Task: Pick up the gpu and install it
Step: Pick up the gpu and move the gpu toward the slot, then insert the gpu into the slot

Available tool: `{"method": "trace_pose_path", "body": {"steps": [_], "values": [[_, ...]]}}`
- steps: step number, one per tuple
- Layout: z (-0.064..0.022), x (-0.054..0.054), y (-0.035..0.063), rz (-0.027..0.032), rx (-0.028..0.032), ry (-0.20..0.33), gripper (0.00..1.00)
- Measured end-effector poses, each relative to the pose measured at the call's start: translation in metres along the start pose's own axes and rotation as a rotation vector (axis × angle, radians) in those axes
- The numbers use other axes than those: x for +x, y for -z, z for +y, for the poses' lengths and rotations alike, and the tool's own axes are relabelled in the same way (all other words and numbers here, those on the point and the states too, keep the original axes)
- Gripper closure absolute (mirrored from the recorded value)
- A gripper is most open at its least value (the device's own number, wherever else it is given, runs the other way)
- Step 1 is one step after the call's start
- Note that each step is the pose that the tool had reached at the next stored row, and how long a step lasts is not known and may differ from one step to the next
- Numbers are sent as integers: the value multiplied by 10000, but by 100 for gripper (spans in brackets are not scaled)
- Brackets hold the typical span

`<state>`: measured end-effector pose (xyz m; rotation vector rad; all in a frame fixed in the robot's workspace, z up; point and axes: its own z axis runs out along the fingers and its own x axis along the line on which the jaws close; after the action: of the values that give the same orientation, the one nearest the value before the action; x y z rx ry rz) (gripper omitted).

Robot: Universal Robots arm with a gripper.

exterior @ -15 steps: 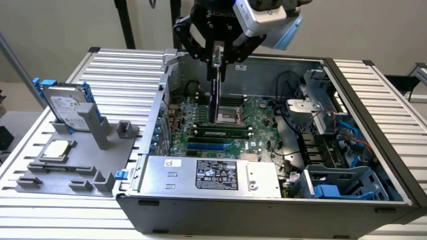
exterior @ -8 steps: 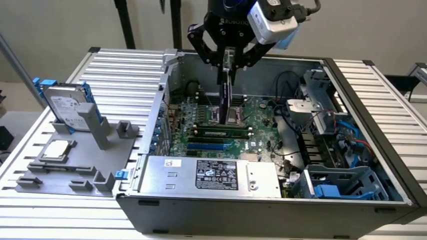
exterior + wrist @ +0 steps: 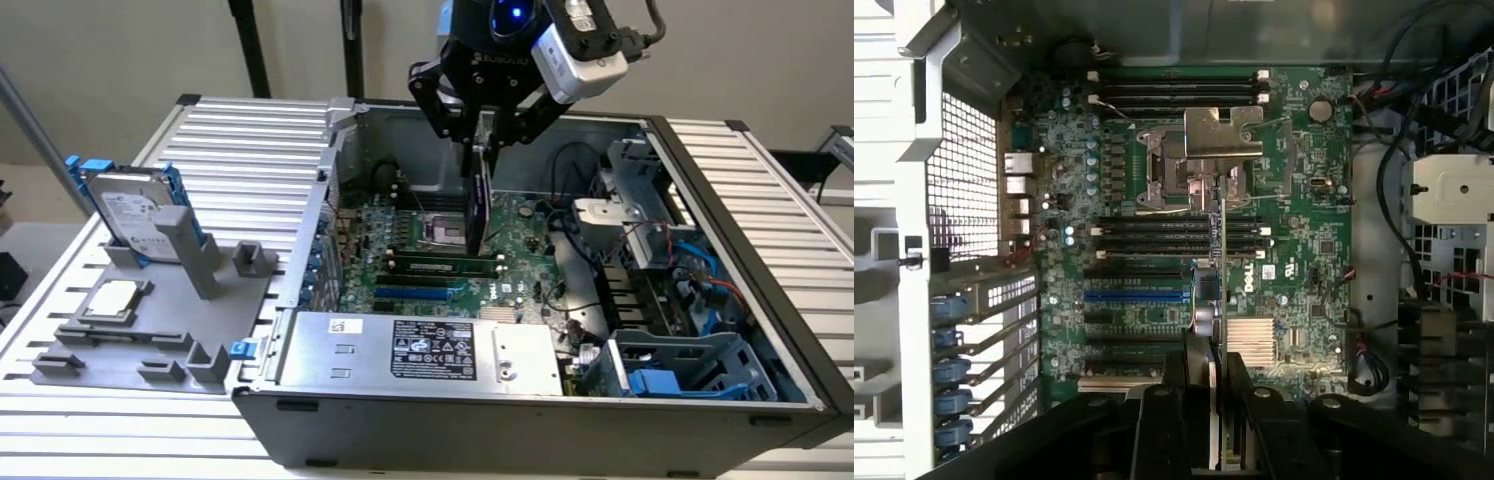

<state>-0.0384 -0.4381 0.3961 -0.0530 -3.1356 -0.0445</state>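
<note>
My gripper hangs over the open computer case, shut on the gpu. The card is thin and dark and hangs on edge, straight down from the fingers. Its lower end sits just above the green motherboard, near the processor socket and the memory slots. In the wrist view the gpu shows edge-on, running out from between the black fingers of the gripper across the motherboard. The blue expansion slot lies beside the card's line, apart from it.
A grey holder at the exterior view's left carries a silver hard drive with blue rails and a square silver CPU chip. Inside the case are the power supply, a drive cage and loose cables.
</note>
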Motion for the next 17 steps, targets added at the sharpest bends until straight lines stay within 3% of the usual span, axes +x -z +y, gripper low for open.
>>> {"method": "trace_pose_path", "body": {"steps": [17], "values": [[1,-17,0,16,2,-1,73]]}}
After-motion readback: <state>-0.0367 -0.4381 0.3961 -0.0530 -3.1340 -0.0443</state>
